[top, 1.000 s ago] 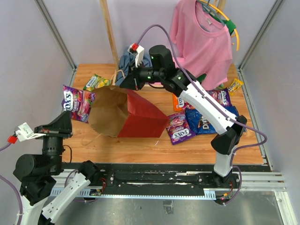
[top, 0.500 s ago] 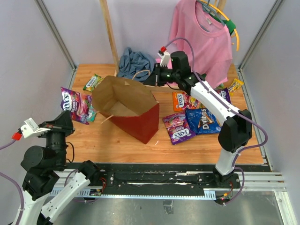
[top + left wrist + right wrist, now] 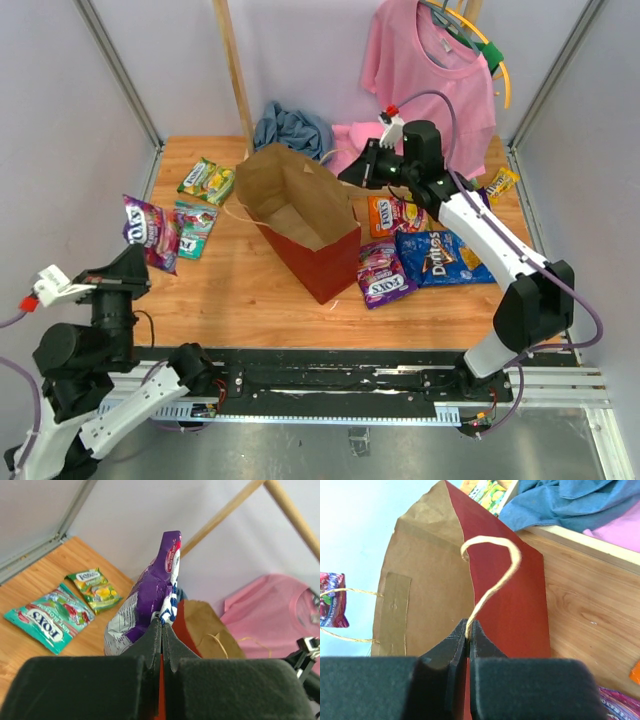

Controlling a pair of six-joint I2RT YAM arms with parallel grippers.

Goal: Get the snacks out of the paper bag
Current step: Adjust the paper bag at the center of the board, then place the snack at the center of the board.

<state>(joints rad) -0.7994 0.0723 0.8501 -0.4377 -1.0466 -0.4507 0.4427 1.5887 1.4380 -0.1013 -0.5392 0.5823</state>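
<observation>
The right gripper (image 3: 468, 628) is clamped on the twine handle (image 3: 492, 577) of the paper bag (image 3: 300, 205), which stands mid-table with its mouth open. The left gripper (image 3: 161, 622) pinches a purple packet (image 3: 150, 597) above the left edge of the table (image 3: 250, 300). A teal packet (image 3: 193, 228) and a green-yellow packet (image 3: 207, 178) lie near that edge. The blue Doritos bag (image 3: 437, 258) lies right of the paper bag.

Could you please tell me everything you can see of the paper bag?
The paper bag is tall kraft paper, brown inside with dark red outer sides, creased. It stands roughly upright on the wooden table, mouth open upward; no packet shows inside from above. The right end effector, shut, pinches one twine handle at the rim; the other handle hangs loose opposite.
</observation>
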